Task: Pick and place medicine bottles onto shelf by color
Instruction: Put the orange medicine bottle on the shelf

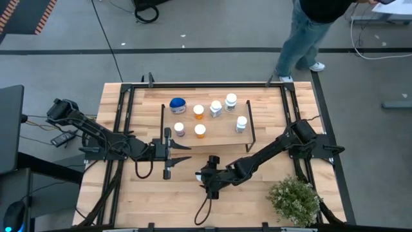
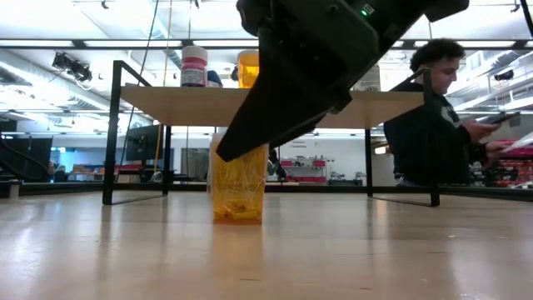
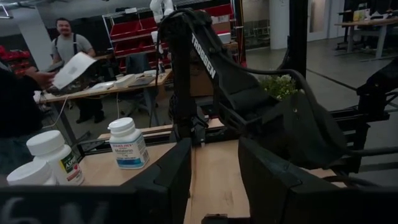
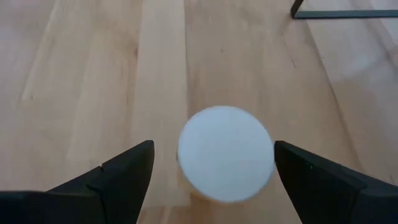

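Table (image 1: 148, 193) smooth wood; bottle (image 2: 238, 190) translucent orange plastic.

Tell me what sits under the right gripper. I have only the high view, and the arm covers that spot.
Observer: An orange bottle stands upright on the table there.
Operator: Report how the fingers stand around it.
Observer: The right gripper is open, with one finger on either side of the bottle's white cap and a gap on both sides.
Operator: Check the left gripper for a load.
Observer: The left gripper is open and holds nothing. Only bare wood shows between its fingers.
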Tool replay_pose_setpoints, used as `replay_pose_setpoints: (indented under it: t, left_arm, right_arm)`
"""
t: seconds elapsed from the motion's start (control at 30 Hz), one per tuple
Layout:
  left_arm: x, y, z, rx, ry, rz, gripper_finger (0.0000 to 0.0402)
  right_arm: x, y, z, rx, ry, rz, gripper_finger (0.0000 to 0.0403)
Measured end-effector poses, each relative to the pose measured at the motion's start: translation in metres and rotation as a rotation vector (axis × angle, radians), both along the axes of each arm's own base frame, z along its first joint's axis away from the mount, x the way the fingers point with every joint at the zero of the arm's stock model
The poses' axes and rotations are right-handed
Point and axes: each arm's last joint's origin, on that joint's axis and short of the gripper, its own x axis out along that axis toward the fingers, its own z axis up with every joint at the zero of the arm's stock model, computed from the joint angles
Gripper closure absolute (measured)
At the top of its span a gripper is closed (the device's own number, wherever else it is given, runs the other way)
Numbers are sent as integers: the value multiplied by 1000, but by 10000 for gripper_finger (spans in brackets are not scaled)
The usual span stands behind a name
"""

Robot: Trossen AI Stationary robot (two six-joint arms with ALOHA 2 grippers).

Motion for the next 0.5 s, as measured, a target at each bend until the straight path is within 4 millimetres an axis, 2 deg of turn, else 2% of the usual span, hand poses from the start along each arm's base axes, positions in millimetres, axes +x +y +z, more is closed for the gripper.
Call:
replay_pose_setpoints:
  t: [0.5]
  left_arm:
    - [0,0,0,0,0,0,263]
  right_arm:
    - [-3,-1,-2,1,42,-15,63]
